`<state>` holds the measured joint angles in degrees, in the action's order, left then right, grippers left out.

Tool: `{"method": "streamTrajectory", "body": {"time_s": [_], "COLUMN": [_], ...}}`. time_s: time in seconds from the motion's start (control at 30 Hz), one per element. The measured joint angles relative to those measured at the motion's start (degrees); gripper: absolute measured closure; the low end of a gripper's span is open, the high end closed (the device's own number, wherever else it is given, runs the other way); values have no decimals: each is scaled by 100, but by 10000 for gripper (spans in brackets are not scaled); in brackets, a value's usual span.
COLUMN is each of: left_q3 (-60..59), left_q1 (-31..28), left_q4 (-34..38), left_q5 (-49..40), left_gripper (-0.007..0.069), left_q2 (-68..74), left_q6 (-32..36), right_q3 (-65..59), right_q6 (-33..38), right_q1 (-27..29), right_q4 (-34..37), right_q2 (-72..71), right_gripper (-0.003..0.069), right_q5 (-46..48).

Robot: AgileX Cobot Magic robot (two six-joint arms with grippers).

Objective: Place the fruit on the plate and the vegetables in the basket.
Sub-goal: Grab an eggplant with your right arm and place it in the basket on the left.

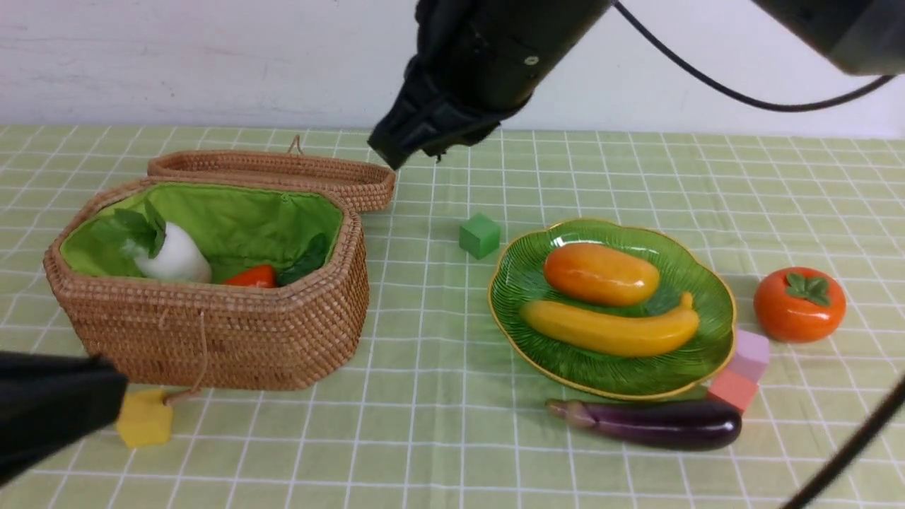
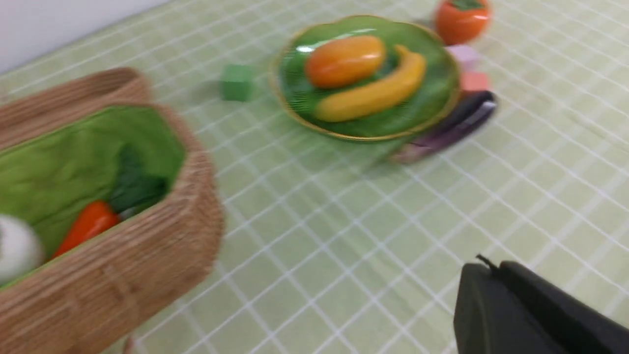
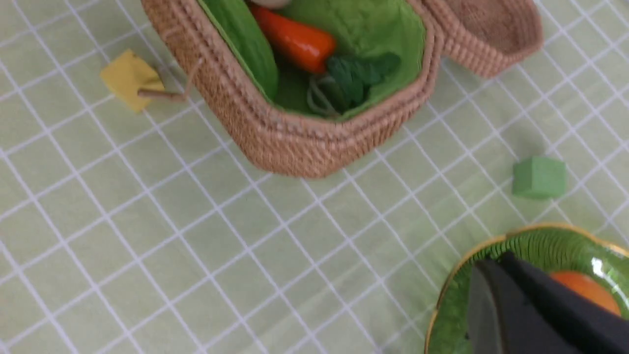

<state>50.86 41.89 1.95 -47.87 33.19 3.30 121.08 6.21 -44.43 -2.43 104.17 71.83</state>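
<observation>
On ribbed leaf-shaped plate [image 1: 636, 376], glossy banana [image 1: 611, 331]

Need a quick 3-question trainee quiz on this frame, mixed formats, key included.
1. True or false: the persimmon lies on the plate.
2. Fill in: the one vegetable lying outside the basket is the ____.
3. How many fruits are on the plate?
Key: 1 false, it sits beside the plate; 2 eggplant; 3 two, the mango and the banana.
</observation>
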Motion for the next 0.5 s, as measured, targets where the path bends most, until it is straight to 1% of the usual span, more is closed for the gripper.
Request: {"method": "streamTrajectory", "body": {"time_s": [0.03, 0.07, 0.1, 0.13, 0.17, 0.23, 0.3, 0.33, 0.37, 0.4, 0.43, 0.47, 0.5], "left_q3": [0, 0, 0, 0, 0, 0, 0, 0, 0, 0, 0, 0, 0], "left_q1": [0, 0, 0, 0, 0, 0, 0, 0, 0, 0, 0, 0, 0], "left_q4": [158, 232, 486, 609, 631, 790, 797, 797, 797, 797, 801, 801, 801], "left_q5": [0, 0, -32, -55, -55, -99, -115, -127, -157, -179, -185, -185, -191], "left_gripper": [613, 613, 612, 611, 611, 609, 610, 610, 610, 610, 610, 610, 608], "left_q2": [0, 0, 0, 0, 0, 0, 0, 0, 0, 0, 0, 0, 0], "left_q6": [207, 305, 660, 847, 877, 1136, 1182, 1182, 1188, 1200, 1200, 1200, 1200], "right_q3": [-393, -478, -1299, -1775, -1871, -3066, -3793, -3940, -4390, -4615, -4935, -4973, -5226], "right_q6": [-29, -36, -55, -55, -55, -55, 20, 39, 247, 445, 719, 815, 1169], "right_q1": [0, 0, 33, 84, 100, 448, 826, 917, 1238, 1408, 1626, 1689, 1883], "right_q4": [-68, -83, -225, -306, -325, -426, -437, -437, -416, -369, -252, -204, -20], "right_q2": [-266, -323, -798, -1095, -1209, -1776, -2019, -2029, -2056, -2045, -2009, -2008, -1953], "right_gripper": [676, 676, 673, 668, 667, 643, 607, 596, 547, 512, 442, 431, 341], "right_q5": [-7, -13, -25, -18, -18, -18, -18, -18, -25, -67, -186, -247, -548]}}
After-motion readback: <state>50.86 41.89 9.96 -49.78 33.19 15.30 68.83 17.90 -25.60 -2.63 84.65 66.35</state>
